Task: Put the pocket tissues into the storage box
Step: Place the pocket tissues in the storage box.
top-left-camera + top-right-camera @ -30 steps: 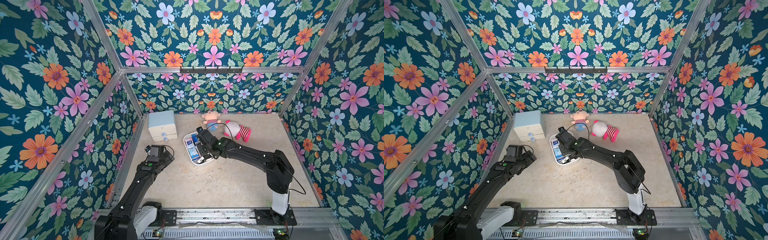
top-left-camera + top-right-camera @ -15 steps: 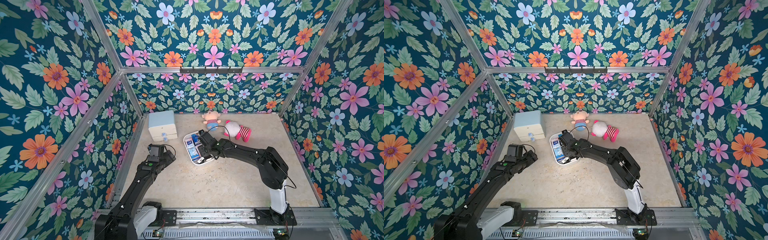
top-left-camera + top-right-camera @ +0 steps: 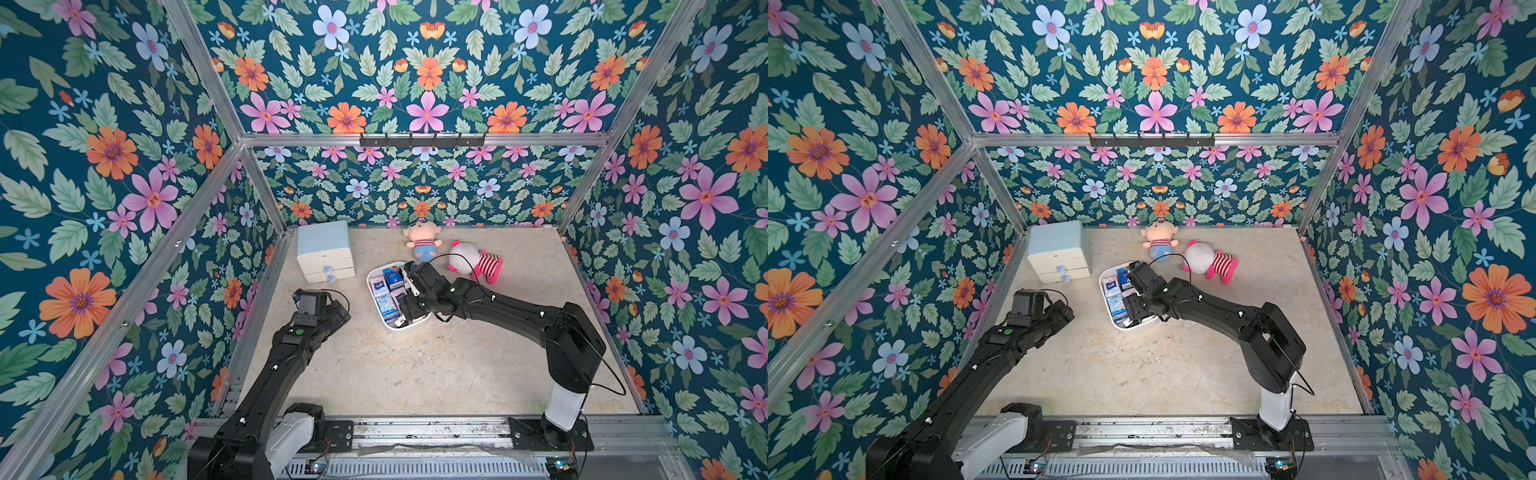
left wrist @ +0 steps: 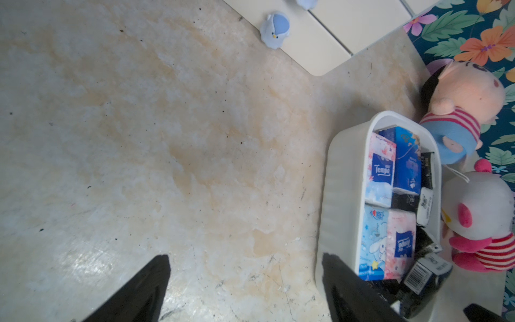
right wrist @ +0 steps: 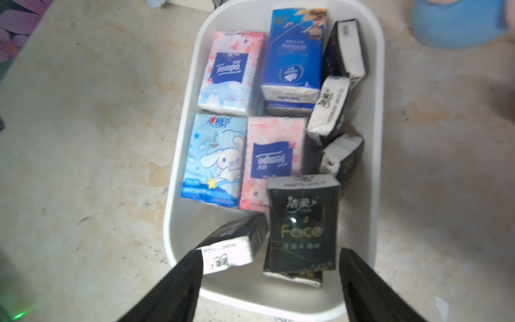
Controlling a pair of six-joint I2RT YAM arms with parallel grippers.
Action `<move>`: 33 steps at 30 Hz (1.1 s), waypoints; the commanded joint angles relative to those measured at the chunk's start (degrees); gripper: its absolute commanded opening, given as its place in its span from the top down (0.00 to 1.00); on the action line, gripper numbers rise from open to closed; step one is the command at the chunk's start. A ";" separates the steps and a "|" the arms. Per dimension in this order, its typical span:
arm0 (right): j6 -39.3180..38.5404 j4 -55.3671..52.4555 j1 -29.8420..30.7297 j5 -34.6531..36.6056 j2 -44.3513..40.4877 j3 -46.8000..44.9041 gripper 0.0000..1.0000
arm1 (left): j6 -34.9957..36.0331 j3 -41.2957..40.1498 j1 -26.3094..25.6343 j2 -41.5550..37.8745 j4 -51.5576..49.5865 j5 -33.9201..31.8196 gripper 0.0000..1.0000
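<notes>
Hovering over bare tabletop point(image 4: 167, 139) near the cream cabinet point(image 3: 325, 253), the left arm point(image 3: 299, 336) has its jaws wide and empty. Next along, the storage box point(image 5: 377, 111) holds the pocket tissues point(image 5: 276, 156), the coloured ones flat in rows and the black ones tipped along one wall. Over its near end the right arm point(image 3: 490, 301) has its jaws spread wide, gripping nothing; a black packet point(image 5: 302, 225) lies loose on the pile between them. I judge the step to be a release into the box, with the task near its end; next comes a straight lift clear. Both top views hide that packet under the arm, yet show no packet on the tabletop. Beyond lie the plush dolls point(image 3: 461, 261).
</notes>
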 commanded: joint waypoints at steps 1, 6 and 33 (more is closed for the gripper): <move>4.62 -0.49 -0.82 -8.64 0.01 -0.15 0.19 | -1.23 0.12 -0.06 -0.46 0.23 0.29 0.09; 6.56 2.09 -2.68 -10.43 1.51 -1.22 0.19 | -2.41 -1.28 -0.06 -1.91 0.05 0.52 0.09; 9.51 7.73 -4.64 -13.90 1.21 2.16 0.22 | 0.04 0.76 0.02 -1.69 -1.81 -2.51 0.08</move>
